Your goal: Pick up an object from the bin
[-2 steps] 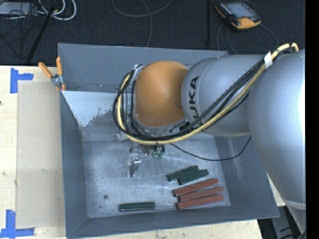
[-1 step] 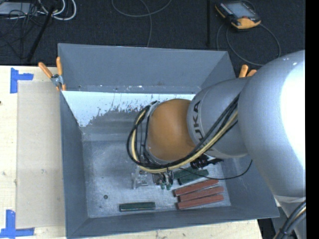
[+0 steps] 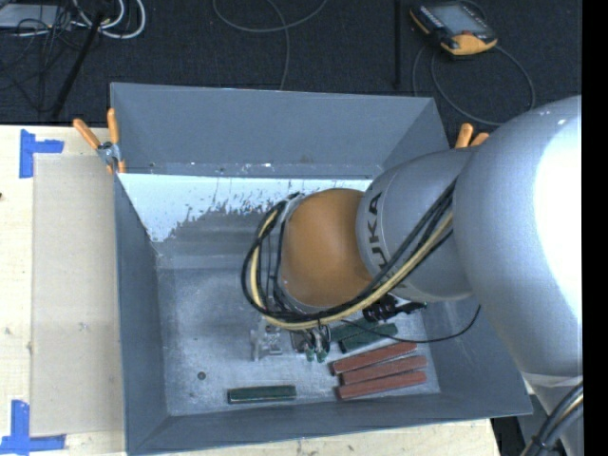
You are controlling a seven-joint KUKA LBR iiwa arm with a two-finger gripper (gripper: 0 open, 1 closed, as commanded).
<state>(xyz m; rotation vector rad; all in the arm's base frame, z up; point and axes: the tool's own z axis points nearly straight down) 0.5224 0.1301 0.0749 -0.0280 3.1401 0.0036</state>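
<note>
- Tool [image 3: 285,342] sits low over the grey bin [image 3: 190,350] floor; whether released or clenched, cannot tell.
- Reddish-brown bars [image 3: 380,369] lie beside it.
- Dark green bar [image 3: 261,395] lies near it.

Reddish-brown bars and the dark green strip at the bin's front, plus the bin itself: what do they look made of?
Reddish-brown bars: matte, even colour, straight edges. They look like wood or moulded plastic; I can't tell which. Dark green strip: flat, thin, slight sheen, so probably plastic. Bin: grey sheet metal with a dull finish, its floor speckled and scratched pale.
</note>
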